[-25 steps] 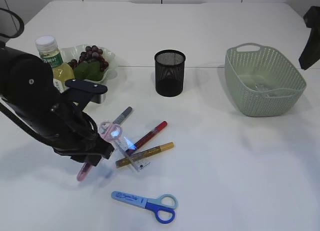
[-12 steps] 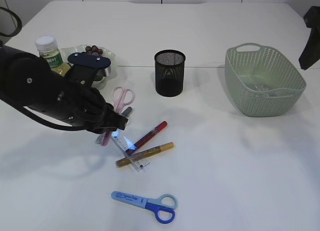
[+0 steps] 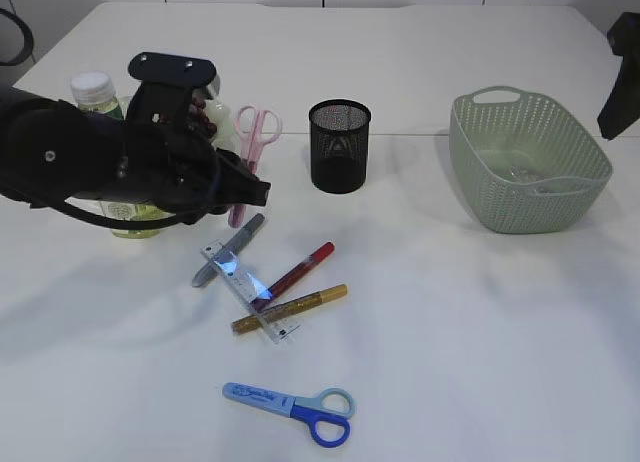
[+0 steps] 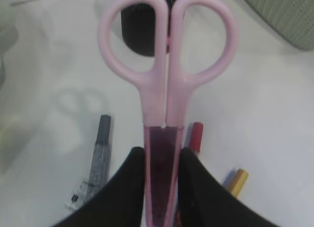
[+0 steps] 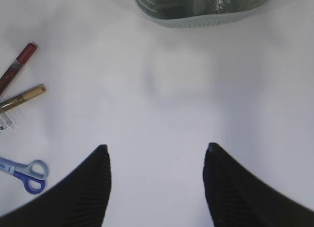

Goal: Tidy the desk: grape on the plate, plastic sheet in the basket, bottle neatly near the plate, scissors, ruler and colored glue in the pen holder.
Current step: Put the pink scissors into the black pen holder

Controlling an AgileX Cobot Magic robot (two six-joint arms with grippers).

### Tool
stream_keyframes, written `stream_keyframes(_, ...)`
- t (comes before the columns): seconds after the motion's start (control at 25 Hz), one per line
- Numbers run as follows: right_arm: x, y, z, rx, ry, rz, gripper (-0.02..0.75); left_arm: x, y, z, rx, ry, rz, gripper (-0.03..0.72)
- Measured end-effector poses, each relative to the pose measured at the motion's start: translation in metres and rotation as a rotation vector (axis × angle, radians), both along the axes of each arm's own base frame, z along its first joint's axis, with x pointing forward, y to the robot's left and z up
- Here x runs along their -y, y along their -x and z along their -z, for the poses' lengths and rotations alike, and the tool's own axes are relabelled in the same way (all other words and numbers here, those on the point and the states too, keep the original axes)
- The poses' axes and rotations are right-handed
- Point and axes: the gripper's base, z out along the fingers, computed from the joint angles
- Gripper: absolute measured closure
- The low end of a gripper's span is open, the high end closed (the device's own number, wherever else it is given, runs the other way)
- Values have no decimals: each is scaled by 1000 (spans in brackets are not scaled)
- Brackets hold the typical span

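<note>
White tabletop (image 3: 450, 332) lay bare between pen holder (image 3: 340, 145) and basket (image 3: 527, 160), and along the front right edge. Left gripper (image 4: 162, 187) was lifted left of the holder, pinching pink scissors (image 4: 166, 89) by the sheathed blades (handles forward). Right gripper (image 5: 157, 183) hovered spread wide, holding nothing. Blue scissors (image 3: 292, 404) sat near the front edge.

White table (image 3: 480, 312) is holding plenty: silver, red and gold glue pens (image 3: 296, 272) and a clear ruler (image 3: 247, 290) are lying just below the left claw (image 3: 248, 187), blue scissors (image 3: 292, 407) further down, mesh pen holder (image 3: 340, 146) beside it, green basket (image 3: 527, 162) sitting far right.
</note>
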Motion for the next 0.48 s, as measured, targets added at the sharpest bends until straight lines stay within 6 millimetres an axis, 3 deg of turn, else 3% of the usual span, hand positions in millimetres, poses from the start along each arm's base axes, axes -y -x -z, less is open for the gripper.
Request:
stream_keyframes(0.32,2,0,0,0,21,0,267,6,-10,-18,221,91,23,545)
stream_keyframes(0.48,4,2,15,-35,45,2,267,8,-12,-26,311,131,35,545)
